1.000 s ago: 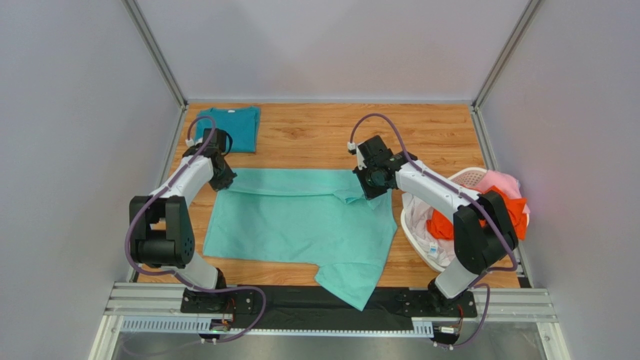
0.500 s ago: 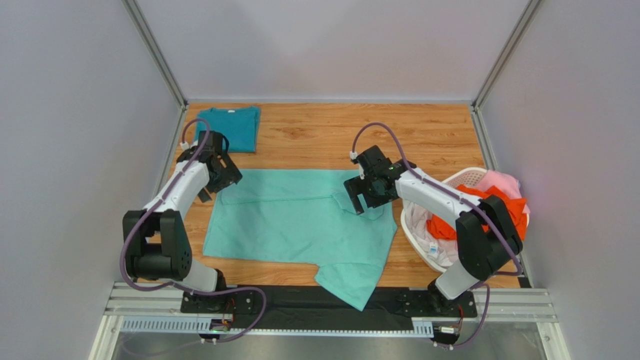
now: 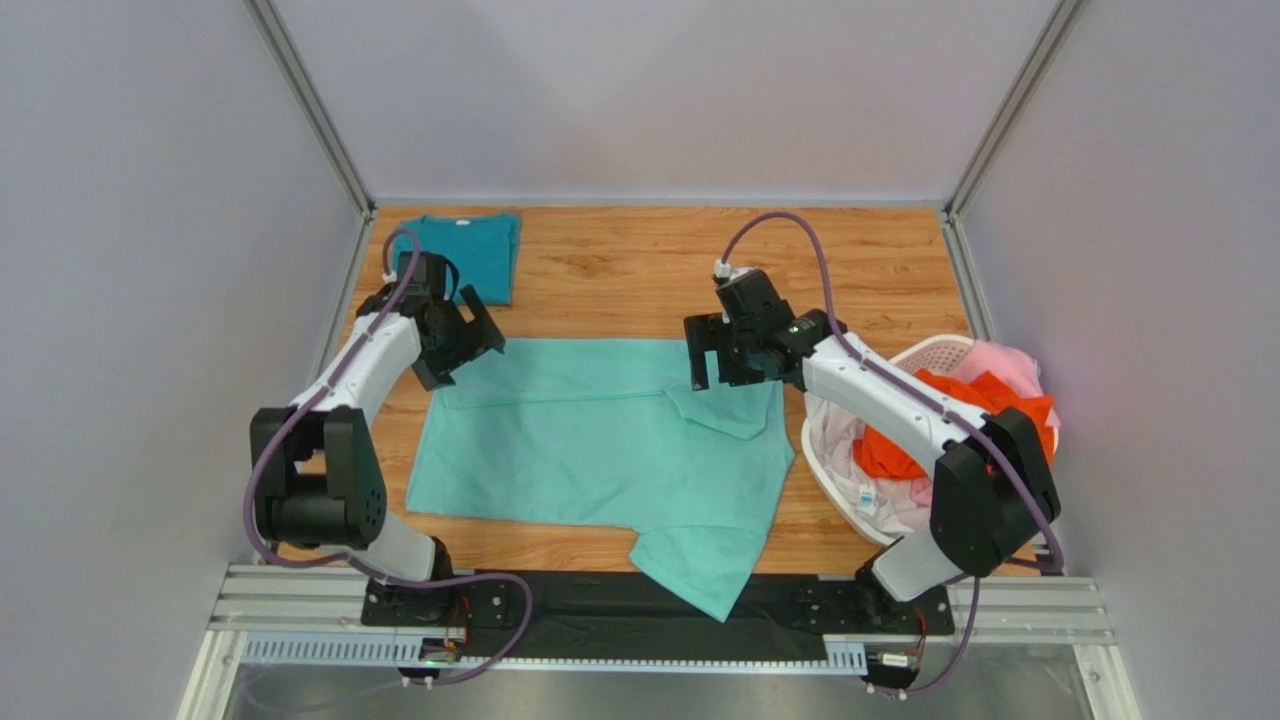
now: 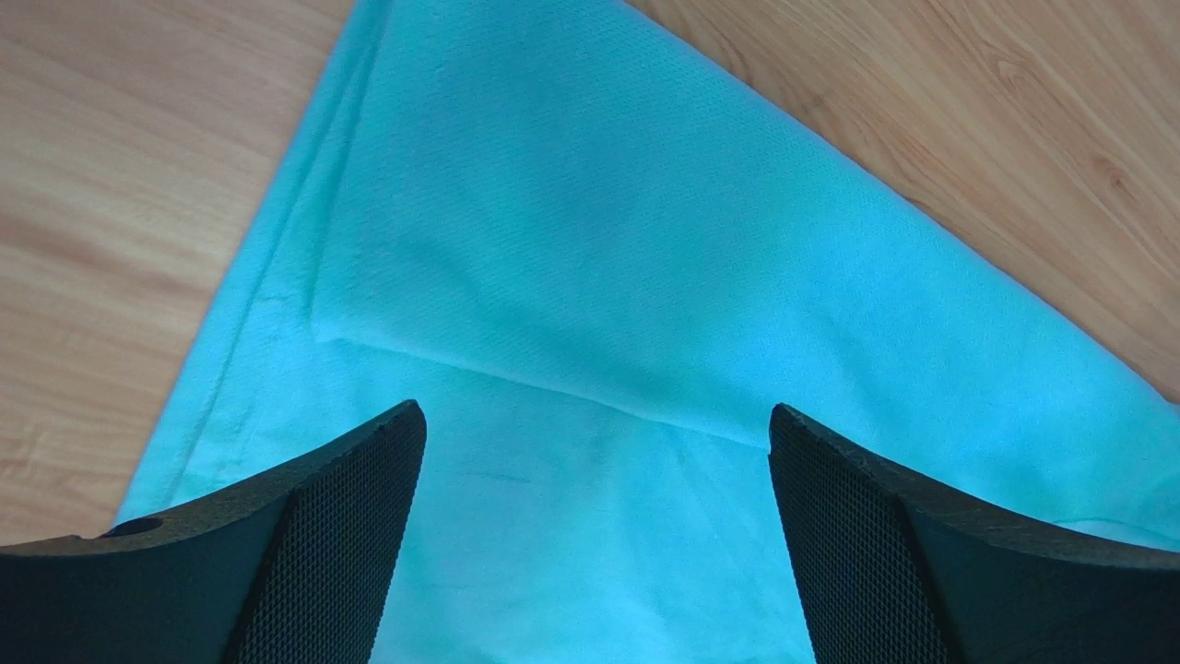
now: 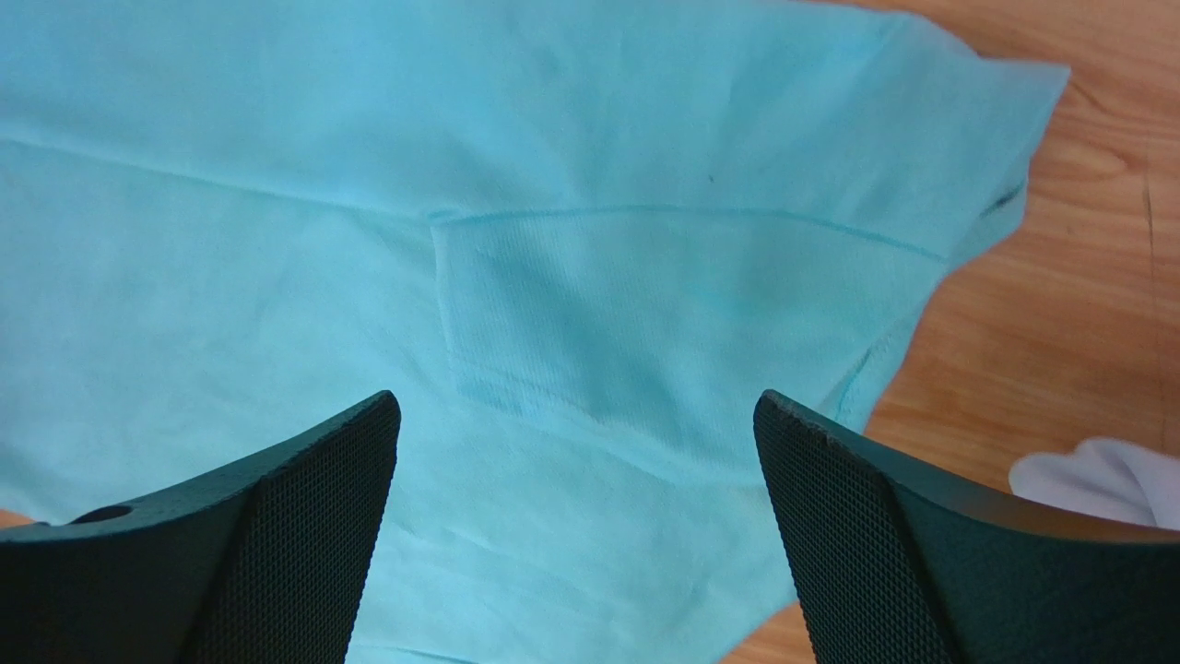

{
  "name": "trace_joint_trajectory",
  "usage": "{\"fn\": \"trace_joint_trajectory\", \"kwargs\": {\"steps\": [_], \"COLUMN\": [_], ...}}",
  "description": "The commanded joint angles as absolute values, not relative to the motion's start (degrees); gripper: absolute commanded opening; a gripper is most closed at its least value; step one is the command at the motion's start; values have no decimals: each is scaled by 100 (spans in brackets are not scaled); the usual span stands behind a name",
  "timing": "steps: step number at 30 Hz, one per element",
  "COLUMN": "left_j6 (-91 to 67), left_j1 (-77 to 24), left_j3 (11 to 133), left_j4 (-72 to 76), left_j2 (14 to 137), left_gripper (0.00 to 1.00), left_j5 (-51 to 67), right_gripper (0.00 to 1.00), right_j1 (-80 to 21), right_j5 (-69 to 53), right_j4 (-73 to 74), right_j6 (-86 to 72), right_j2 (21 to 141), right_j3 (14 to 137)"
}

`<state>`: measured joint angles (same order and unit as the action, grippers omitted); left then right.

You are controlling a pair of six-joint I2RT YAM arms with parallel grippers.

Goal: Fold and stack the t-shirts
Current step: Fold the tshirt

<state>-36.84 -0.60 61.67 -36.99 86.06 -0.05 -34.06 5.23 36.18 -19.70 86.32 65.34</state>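
1. Looking down from the top view: shows the left gripper [image 3: 469, 333] and right gripper [image 3: 718, 360] lifted off the far edge of the mint shirt [image 3: 601, 443], where a second ago both gripped it. Leaves the far strip folded toward the near side and lying flat, with the right sleeve [image 3: 739, 413] turned in over the body. Reads as one fold finished and let go, with the next fold yet to start. Puts the mint shirt spread mid-table [image 3: 631, 270], its near right corner draping over the near edge onto the black rail [image 3: 571, 600]. Places the teal shirt [image 3: 478, 255] already folded at the far left. Shows the orange shirt [image 3: 1025, 417], pink shirt [image 3: 1010, 365] and white shirt [image 3: 879, 483] heaped in the basket [image 3: 932, 356] at the right, so most of the task seems left to do. Hides the lower part of that heap behind the right arm.
2. Left wrist: shows both fingers [image 4: 319, 554] spread wide with nothing between them, hovering over the mint shirt's folded far left corner. Catches the folded layer's edge running across just beyond the tips, with bare wood on either side. Cuts the fingers off at the bottom and gives no sure sense of height above the cloth.
3. Right wrist: shows the jaws wide and empty here too, poised over the tucked sleeve and its stitched hem. Clips a scrap of white cloth [image 5: 1094, 477] at the lower right, probably from the basket heap, though not certain. Shows a small dark speck on the cloth, too small to identify.
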Motion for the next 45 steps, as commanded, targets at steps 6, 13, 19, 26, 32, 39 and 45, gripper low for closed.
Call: {"fn": "trace_joint_trajectory", "kwargs": {"steps": [6,13,19,26,32,39,45], "left_j6": [-3604,-3621,-3621,-3735,-3841,-3902,-3858], "left_j1": [-35,140,334,334,343,334,343], "left_j3": [6951,7084,6987,7312,7786,8279,8455], "left_j4": [-3436,-3480,-3507,-3612,-3797,-3937,-4043], "left_j2": [9694,10300,10582,11039,11346,11750,11611], "left_gripper": [100,100,100,100,100,100,100], "left_j5": [501,448,501,536,264,115,80], "right_gripper": [100,100,100,100,100,100,100], "right_j1": [-3174,-2664,-2286,-2075,-1925,-1898,-1881], "right_j5": [589,326,88,-307,-466,-492,-448], "right_j4": [3199,3217,3199,3111,3103,3155,3260], "right_j6": [-1960,-1942,-2074,-2092,-2004,-1969,-1855], "right_j2": [10158,10985,11285,11627,11953,12322,12156], "right_j3": [7917,8148,7841,7971,8323,8841,9026]}}
